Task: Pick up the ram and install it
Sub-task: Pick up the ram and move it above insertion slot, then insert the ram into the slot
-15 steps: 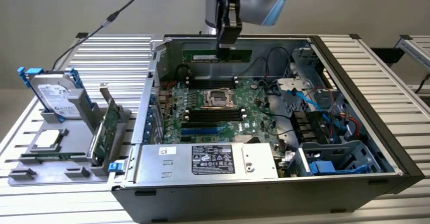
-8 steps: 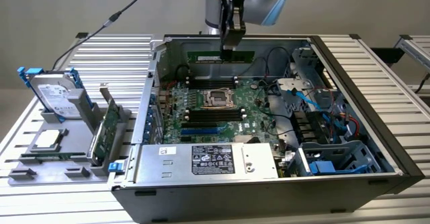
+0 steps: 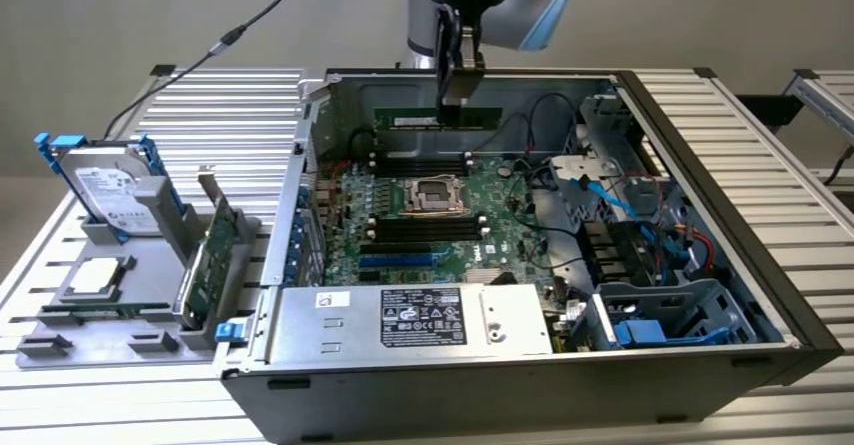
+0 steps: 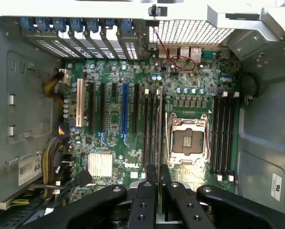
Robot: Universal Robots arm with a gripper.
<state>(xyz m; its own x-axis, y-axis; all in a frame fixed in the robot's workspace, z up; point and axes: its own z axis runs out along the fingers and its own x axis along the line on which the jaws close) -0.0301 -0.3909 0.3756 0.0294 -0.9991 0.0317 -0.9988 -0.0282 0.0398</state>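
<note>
The ram point(image 3: 400, 118) hangs in the upper middle of the exterior view. The gripper point(image 3: 461, 105) pinches it at its middle, fingers pressed onto its two faces. In the wrist view the stick shows edge-on, lined up over the black slots point(image 4: 149, 129) just beside the open processor socket point(image 4: 188, 140) on the motherboard point(image 3: 414, 215) inside the computer case point(image 3: 747, 225). To seat it well, I judge its edge should lie parallel to one slot, level end to end, with no tilt.
</note>
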